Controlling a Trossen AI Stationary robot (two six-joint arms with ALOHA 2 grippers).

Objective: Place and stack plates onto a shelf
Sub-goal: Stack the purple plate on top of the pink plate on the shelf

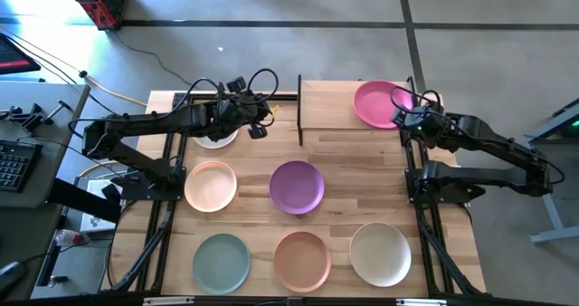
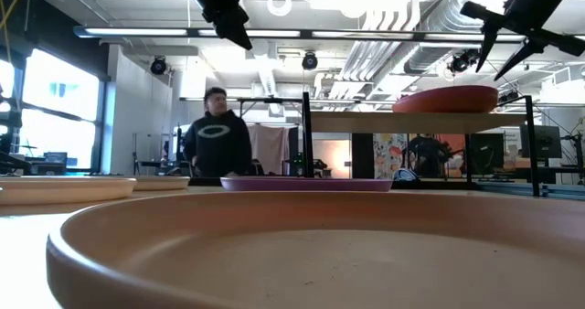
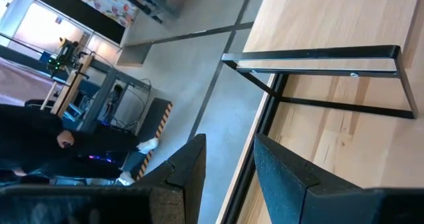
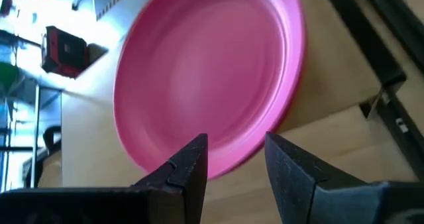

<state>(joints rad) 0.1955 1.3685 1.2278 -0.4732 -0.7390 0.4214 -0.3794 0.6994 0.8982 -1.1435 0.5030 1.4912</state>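
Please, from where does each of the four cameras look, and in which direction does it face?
High: above, straight down on both arms and the shelf.
Low: at tabletop height, level past the purple plate toward a person; grippers hang from above.
Left wrist: past the open left gripper at a shelf upright.
Right wrist: past the open right gripper.
Right wrist and high share the magenta plate.

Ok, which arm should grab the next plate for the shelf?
Probably left. Its gripper hovers open beside the white plate, empty. The right gripper is open at the magenta plate already on the shelf.
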